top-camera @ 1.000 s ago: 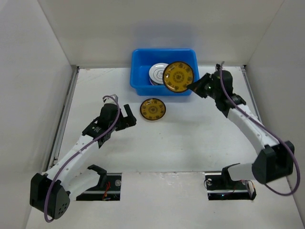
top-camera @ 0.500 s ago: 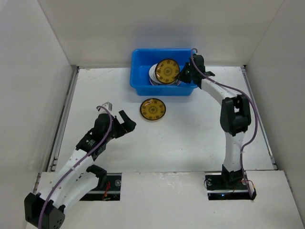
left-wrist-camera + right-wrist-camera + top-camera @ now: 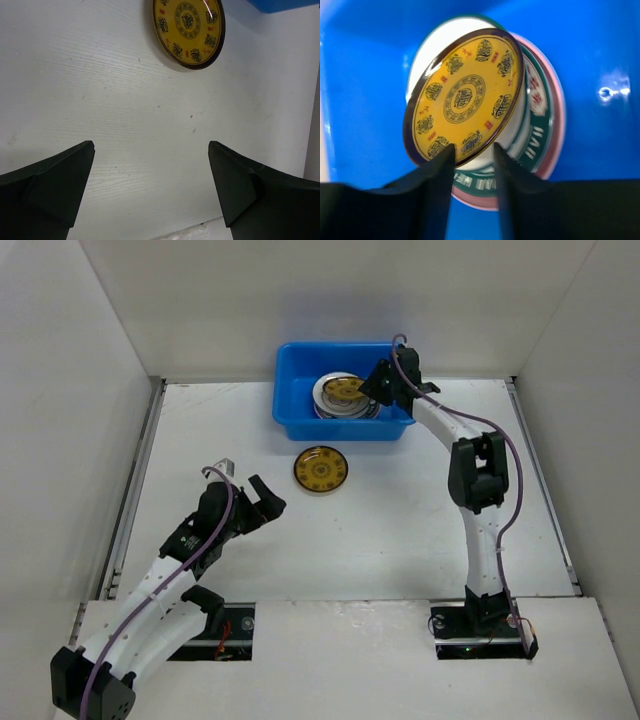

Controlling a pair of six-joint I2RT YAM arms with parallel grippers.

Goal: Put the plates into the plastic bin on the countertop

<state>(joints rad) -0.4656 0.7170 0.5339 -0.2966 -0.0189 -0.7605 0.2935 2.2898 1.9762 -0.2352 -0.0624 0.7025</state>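
Lowered since a second ago: held amber plate (image 3: 465,97), then up over the near rim of the plastic bin (image 3: 292,390), now sits down inside it, tilted, close over the stack there. Cannot tell if it touches the stack.

Grip: right gripper (image 3: 470,150) is letting go of this plate at its near edge, one finger to each side, partly open and still opening.

Stack under it: green-rimmed plate (image 3: 540,135) showing on top, pink plate (image 3: 561,120) showing as a rim at the bottom. Anything between them is hidden.

Bin stands at the far middle of the countertop (image 3: 400,540), close to the back wall (image 3: 350,290). The right arm (image 3: 478,475) reaches in over the bin's right end.

Second amber plate (image 3: 321,469) lies flat on the countertop just near of the bin, not touching it.

Also moved: left gripper (image 3: 262,502) has drawn back toward the near left. It hangs low over bare countertop, jaws spread wide, nothing between them. The second amber plate lies far and right of its fingertips, well apart from them.
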